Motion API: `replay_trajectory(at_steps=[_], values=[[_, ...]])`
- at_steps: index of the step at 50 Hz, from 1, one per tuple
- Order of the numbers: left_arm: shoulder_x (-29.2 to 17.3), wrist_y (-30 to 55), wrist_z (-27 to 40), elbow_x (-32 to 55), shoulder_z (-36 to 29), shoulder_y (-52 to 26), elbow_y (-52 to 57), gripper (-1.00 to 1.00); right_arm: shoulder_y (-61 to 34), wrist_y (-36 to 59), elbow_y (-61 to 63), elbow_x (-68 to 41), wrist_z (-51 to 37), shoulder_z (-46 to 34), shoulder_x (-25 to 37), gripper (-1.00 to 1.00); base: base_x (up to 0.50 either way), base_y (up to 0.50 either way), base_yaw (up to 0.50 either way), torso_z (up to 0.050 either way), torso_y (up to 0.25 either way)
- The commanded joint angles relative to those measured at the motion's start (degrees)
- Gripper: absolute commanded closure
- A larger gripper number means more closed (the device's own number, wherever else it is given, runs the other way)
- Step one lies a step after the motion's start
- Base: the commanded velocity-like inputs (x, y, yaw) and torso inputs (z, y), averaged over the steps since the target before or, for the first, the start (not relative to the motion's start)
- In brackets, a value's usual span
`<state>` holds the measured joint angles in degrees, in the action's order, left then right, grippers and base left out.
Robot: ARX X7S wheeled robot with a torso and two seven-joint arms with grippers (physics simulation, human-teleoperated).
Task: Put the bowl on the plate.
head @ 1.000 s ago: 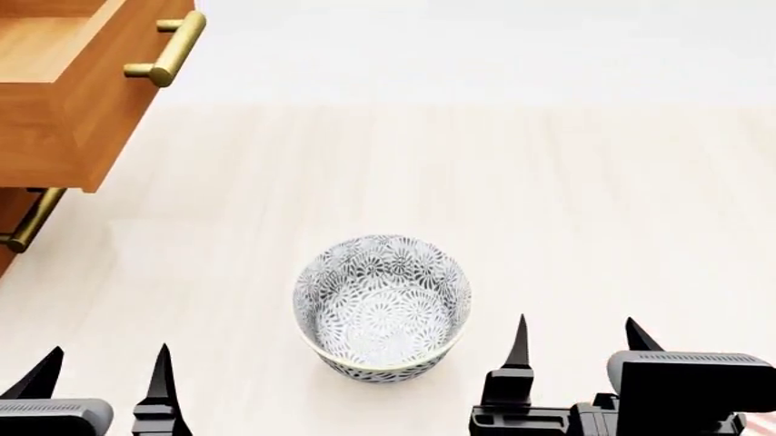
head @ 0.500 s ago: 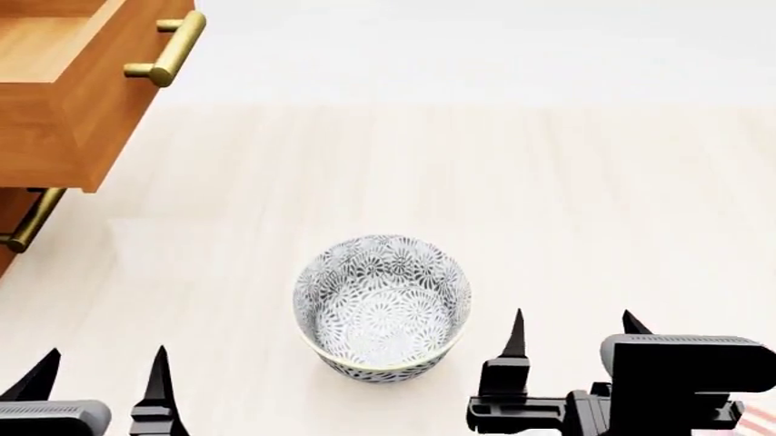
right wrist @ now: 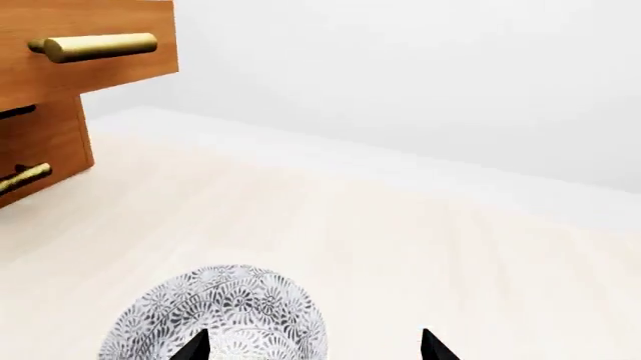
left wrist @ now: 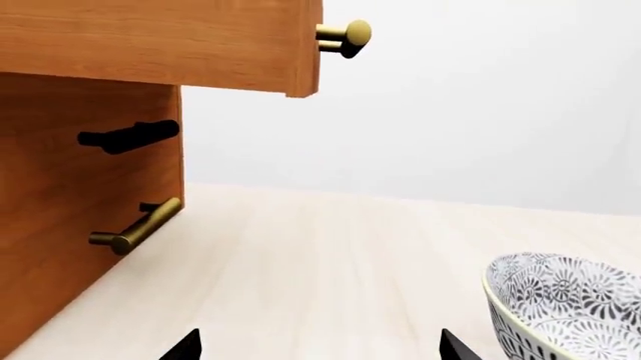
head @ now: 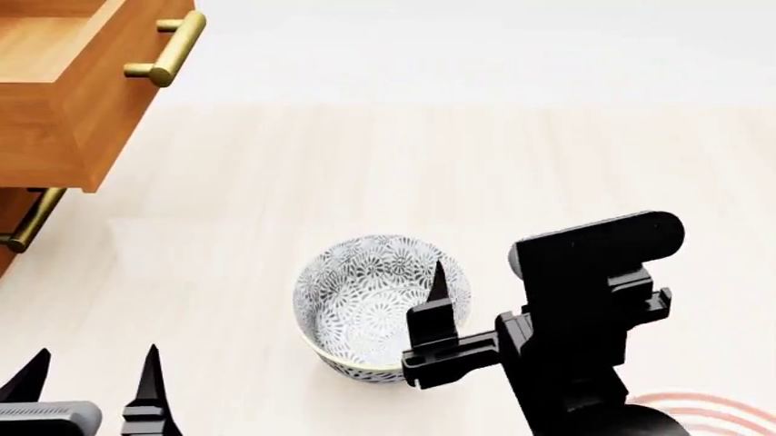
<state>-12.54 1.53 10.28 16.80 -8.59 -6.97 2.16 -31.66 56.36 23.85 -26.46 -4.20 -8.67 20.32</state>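
The bowl, white with a dense grey-black floral pattern, stands upright on the pale wooden surface. My right gripper hangs open over the bowl's right side. One fingertip is above the bowl, the other fingertip is outside its rim, and nothing is held. Only a sliver of the plate shows, red rings at the lower right, partly behind my right arm. My left gripper is open and empty, low and left of the bowl.
A wooden cabinet stands at the left with an open drawer jutting out, its brass handle toward the middle. A lower brass handle sits beneath it. A white wall lies beyond the surface.
My right arm has risen and swung left, bringing one finger over the bowl's right side. The plate's red rings now show at the lower right. The left gripper has barely shifted.
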Motion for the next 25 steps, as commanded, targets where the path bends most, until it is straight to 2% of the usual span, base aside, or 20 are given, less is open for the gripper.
replay_trajectory(at_steps=[1, 6, 8, 14, 25], values=[[-0.5, 0.4, 0.6, 0.3, -0.1, 0.3, 1.3, -1.0, -8.0, 8.1, 0.6, -2.1, 3.1, -5.9, 1.8, -1.0, 0.0, 0.0, 0.0, 0.0, 0.0], [-0.4, -0.1, 0.4, 0.3, -0.3, 0.2, 0.8, -1.0, -11.9, 12.1, -0.3, -3.7, 5.2, -8.7, 1.7, -1.0, 0.0, 0.0, 0.0, 0.0, 0.0], [-0.5, 0.0, 0.5, 0.4, -0.3, 0.2, 0.8, -1.0, -13.9, 15.4, -2.0, -7.5, 7.6, -6.7, 0.4, -1.0, 0.0, 0.0, 0.0, 0.0, 0.0], [-0.6, 0.1, 0.7, 0.5, -0.4, 0.1, 0.9, -1.0, -20.8, 18.0, -6.5, -8.8, 12.0, -10.8, 0.1, -1.0, 0.0, 0.0, 0.0, 0.0, 0.0], [-1.1, 0.7, 1.3, 0.7, -0.6, 0.4, 2.1, -1.0, -26.7, 16.7, -12.1, -8.0, 16.7, -17.3, -0.2, -1.0, 0.0, 0.0, 0.0, 0.0, 0.0]])
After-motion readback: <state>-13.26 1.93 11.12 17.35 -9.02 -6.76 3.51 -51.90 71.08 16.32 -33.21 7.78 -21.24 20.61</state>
